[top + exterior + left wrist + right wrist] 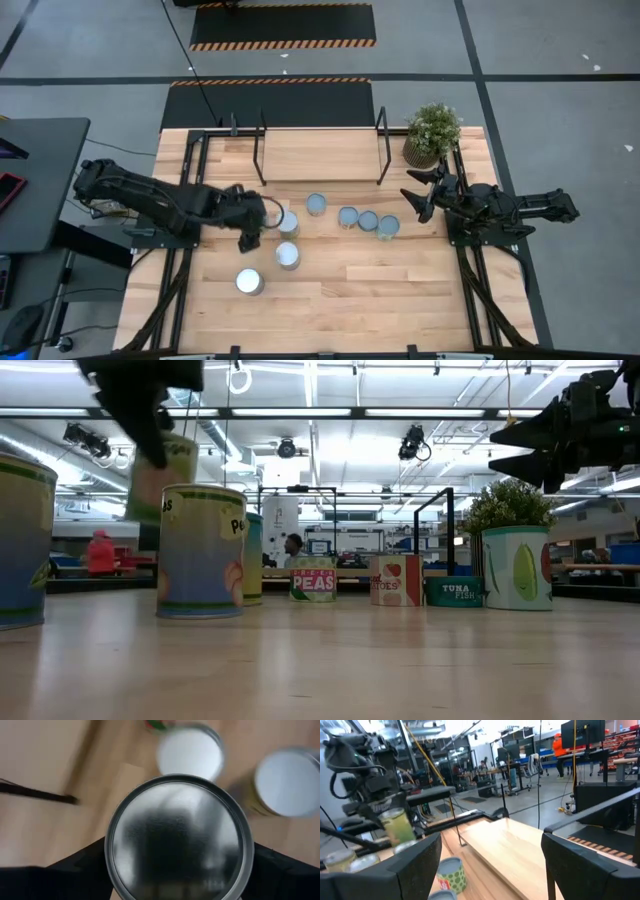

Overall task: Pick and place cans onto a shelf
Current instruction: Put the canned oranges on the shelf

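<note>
My left gripper (250, 228) hangs over the table's left middle, shut on a can (177, 837) with a shiny silver top and a pale green label (400, 826). Several more cans stand upright on their bases: three near it (288, 256) (249, 282) (289, 222) and a row toward the right (316, 204) (348, 216) (388, 227). The shelf (320, 155), a light-wood board between black posts, stands at the far edge. My right gripper (420, 195) waits open at the table's right, holding nothing. My left gripper pinches the can's side wall just below the top rim (112, 862) between its two fingers (75, 870), one on each side. The fingers come from above, slanting down. The can stays upright and is lifted clear of the table (165, 475).
A potted green plant (432, 135) stands at the far right corner beside the shelf. In the low view a tall peaches can (200, 550) stands right in front of the lifted one. Bare wood lies along the table's near edge (380, 310).
</note>
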Robot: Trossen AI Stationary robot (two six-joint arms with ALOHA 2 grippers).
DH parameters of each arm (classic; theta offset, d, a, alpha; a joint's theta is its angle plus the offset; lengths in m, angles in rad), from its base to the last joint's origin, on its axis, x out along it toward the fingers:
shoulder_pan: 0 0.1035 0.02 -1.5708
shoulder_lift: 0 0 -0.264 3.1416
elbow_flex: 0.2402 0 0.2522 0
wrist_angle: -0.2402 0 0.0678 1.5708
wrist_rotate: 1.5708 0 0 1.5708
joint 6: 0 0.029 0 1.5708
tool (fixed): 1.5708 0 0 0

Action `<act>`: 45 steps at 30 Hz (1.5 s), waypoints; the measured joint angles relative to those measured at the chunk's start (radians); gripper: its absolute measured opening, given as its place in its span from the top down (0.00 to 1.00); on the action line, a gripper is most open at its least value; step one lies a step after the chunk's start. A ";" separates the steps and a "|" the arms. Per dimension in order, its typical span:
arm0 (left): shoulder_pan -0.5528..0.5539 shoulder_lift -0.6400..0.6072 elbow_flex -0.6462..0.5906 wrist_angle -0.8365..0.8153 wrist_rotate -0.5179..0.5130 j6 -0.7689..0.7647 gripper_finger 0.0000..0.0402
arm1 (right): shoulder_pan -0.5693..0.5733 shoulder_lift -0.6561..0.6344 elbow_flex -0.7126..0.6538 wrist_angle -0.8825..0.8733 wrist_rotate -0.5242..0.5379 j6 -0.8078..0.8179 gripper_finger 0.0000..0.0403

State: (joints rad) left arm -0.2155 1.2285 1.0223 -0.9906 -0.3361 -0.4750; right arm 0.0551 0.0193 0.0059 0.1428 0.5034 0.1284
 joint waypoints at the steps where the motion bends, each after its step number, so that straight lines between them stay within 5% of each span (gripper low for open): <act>1: 0.023 0.000 0.021 -0.012 -0.009 0.032 0.20 | 0.000 0.000 0.000 -0.003 0.000 0.000 0.13; 8: 0.234 0.000 0.086 0.081 0.003 0.277 0.20 | 0.000 0.000 0.000 -0.001 -0.003 0.000 0.13; 19: 0.558 0.143 0.101 0.383 0.245 0.560 0.20 | 0.000 0.000 0.000 -0.002 -0.003 0.000 0.13; 29: 0.693 0.428 0.341 0.336 0.360 0.721 0.20 | 0.000 0.000 0.000 -0.002 -0.004 0.000 0.13; 45: 0.781 0.584 0.359 0.344 0.425 0.823 0.16 | 0.000 0.000 0.000 -0.002 -0.004 0.000 0.13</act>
State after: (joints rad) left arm 0.5657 1.8130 1.3817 -0.6468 0.0884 0.3475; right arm 0.0550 0.0193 0.0059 0.1410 0.4995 0.1284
